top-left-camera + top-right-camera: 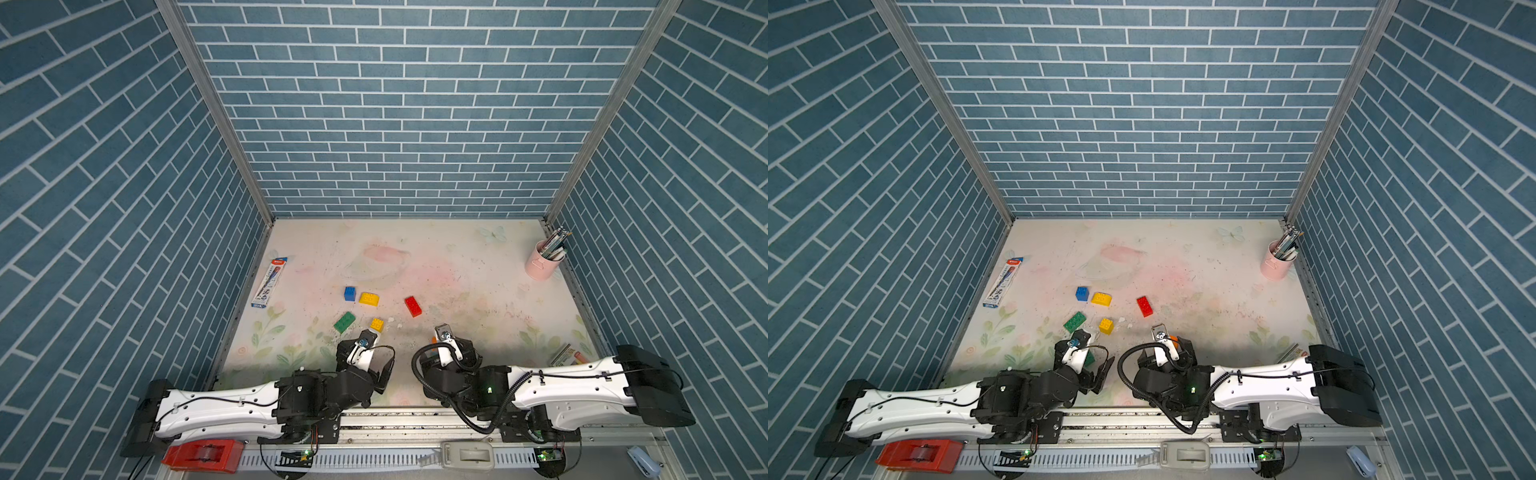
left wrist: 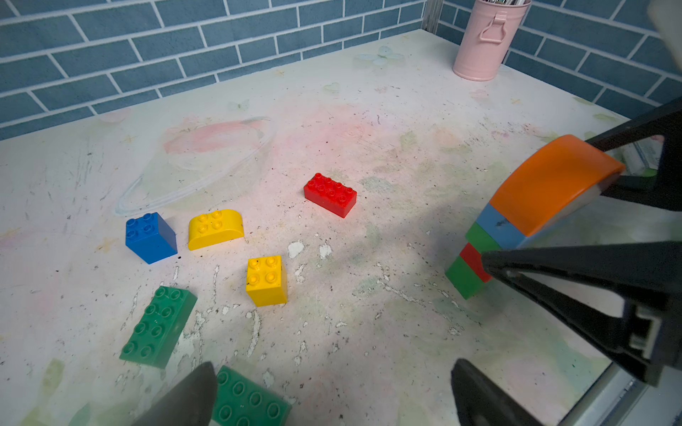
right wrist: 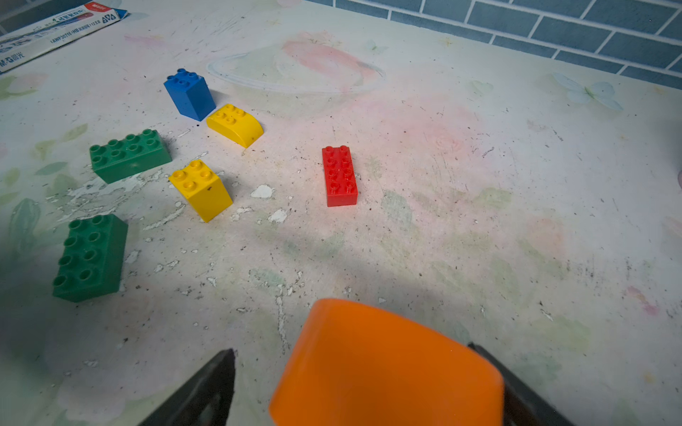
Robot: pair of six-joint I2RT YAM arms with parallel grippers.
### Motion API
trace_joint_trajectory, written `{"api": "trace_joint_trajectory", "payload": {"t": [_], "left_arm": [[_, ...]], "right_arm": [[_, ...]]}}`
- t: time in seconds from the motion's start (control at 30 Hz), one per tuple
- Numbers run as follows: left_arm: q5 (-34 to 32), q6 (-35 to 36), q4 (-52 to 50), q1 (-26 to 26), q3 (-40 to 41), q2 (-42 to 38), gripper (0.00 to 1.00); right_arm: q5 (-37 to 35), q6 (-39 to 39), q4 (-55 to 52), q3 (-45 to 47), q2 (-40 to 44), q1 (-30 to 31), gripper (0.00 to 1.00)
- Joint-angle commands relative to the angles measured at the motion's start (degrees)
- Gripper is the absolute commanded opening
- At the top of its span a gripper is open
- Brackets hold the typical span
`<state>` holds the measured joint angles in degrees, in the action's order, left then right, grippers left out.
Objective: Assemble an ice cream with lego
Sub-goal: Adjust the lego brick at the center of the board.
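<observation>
**Leaning stack, slack hold**

Stack (image 2: 498,228) of green, red, green and blue lego under an orange rounded top (image 3: 387,369), tilted, foot seemingly on the counter (image 2: 369,110), on the robot's side. Sits between the wide-spread jaws of the right gripper (image 3: 350,346), with a gap at one. Risks toppling or splitting at a seam under an uneven squeeze. Farther out, left gripper (image 2: 332,365) spread wide over a green oblong brick (image 2: 251,402); risks knocking the yellow square brick (image 2: 266,280) nearby on the way down. Red oblong brick (image 2: 330,194) well apart.
</observation>
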<state>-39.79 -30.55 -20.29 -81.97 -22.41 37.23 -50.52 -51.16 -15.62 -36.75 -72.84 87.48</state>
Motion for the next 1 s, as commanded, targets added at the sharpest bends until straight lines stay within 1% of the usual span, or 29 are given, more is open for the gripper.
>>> {"api": "trace_joint_trajectory", "payload": {"t": [0.0,0.1,0.3,0.5,0.63,0.73,0.8,0.83,0.9,0.97], "left_arm": [[-0.7,-0.5,-2.0,0.5,0.9,-0.3,1.0],[-0.7,-0.7,-2.1,0.4,1.1,-0.3,0.99],[-0.7,-1.4,-2.4,0.4,1.3,-0.3,1.0],[-0.8,-2.0,-3.2,0.4,1.3,-0.4,1.0],[-1.1,-2.5,-4.0,0.4,1.2,-2.2,1.0],[-1.1,-2.8,-4.2,0.4,1.2,-2.3,0.99],[-1.3,-2.9,-4.3,0.5,1.0,-2.3,0.99],[-1.3,-2.9,-4.5,0.4,0.9,-2.2,1.0],[-1.7,-2.8,-4.6,0.5,0.6,-2.1,1.0],[-1.8,-2.5,-4.3,0.7,0.2,-1.8,1.0]], "right_arm": [[-3.0,-4.6,3.6,1.2,-0.3,0.4,0.94],[-3.3,-4.9,4.9,2.2,-0.1,0.4,0.88],[-3.3,-5.5,5.3,3.1,0.0,0.4,0.84],[-3.3,-5.5,5.2,3.5,0.5,0.4,0.7],[-3.3,-5.5,4.7,3.6,0.9,0.4,0.64],[-3.4,-5.5,2.8,2.7,1.1,0.4,0.56],[-3.4,-4.3,0.5,1.3,1.8,0.2,0.48],[-3.2,-3.7,-1.3,0.3,2.3,0.0,0.46],[-0.7,-1.8,-5.9,-2.2,4.3,-1.8,0.42],[3.8,0.5,-8.8,-3.7,7.2,-5.3,0.36]]}}
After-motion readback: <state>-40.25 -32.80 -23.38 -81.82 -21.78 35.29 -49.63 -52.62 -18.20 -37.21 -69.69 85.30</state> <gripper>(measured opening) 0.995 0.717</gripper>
